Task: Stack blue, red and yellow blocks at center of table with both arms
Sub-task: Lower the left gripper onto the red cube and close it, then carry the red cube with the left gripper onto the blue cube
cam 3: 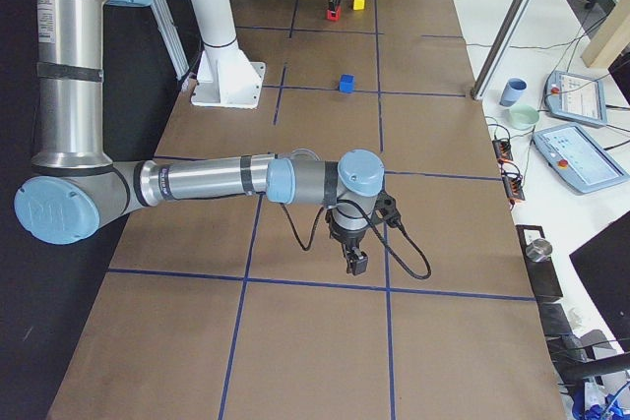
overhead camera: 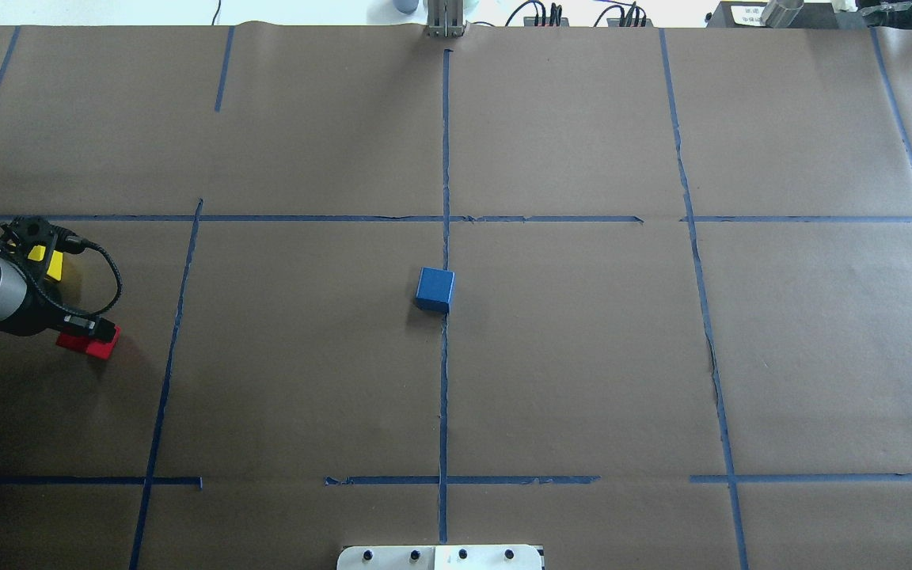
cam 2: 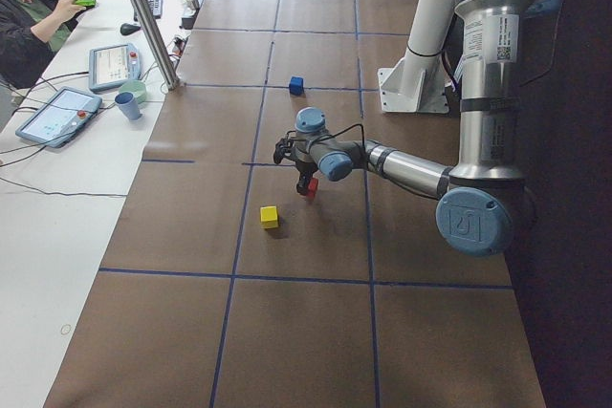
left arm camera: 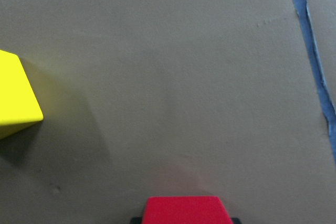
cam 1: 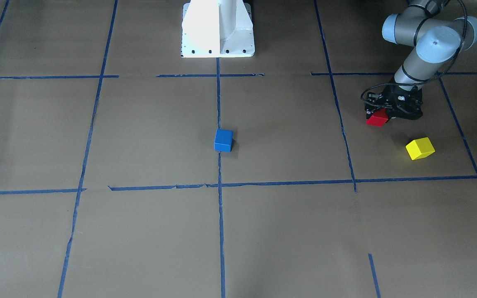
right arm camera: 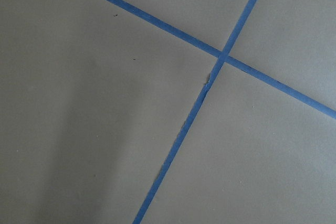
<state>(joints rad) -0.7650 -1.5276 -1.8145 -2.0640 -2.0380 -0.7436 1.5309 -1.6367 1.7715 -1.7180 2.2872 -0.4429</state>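
The first block sits at the counter's centre. Far left, the second block is in the left gripper, with the third block just beyond.

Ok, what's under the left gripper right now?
A small red cube sits directly beneath the left gripper, at its fingertips. The gripper body covers the cube's top, and the fingers pinch it.

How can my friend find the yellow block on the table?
On the brown paper-covered table, find the robot's left arm out at one end. Its tool is down at a small red cube, and the small yellow cube sits just beside, apart from it. It is the only yellow block; the small blue cube is far off at the centre.
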